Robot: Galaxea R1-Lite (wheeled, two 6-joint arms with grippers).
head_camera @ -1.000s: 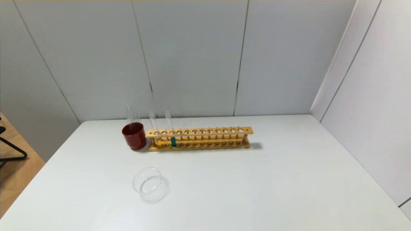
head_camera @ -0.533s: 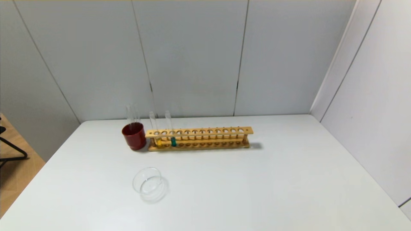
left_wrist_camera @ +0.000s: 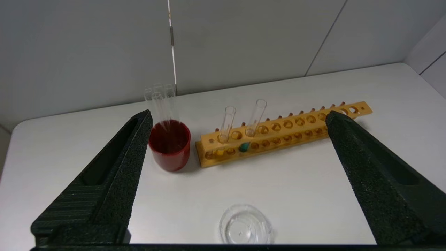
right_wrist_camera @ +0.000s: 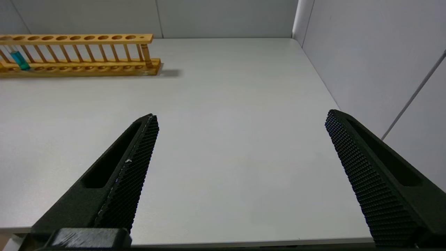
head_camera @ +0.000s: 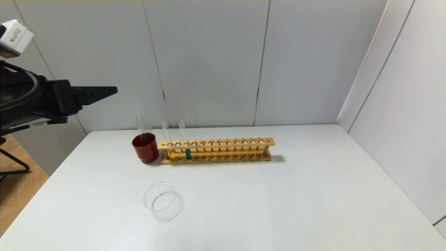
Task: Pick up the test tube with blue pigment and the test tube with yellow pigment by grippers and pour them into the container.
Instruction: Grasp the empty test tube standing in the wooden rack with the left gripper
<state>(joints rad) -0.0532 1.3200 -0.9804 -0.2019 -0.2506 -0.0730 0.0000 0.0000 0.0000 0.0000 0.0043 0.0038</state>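
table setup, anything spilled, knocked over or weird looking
Nothing stands out. The test tube with yellow pigment and the test tube with blue pigment stand in the wooden rack, the container sits empty, and no liquid shows on the table.

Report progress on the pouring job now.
Nothing poured: the container is empty. Blue tube and yellow tube stand in the rack. Left end effector hovers open, high at the table's left; right end effector open. Both picks and pours remain.

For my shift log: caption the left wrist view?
Open left gripper faces the rack holding yellow tube and blue tube.
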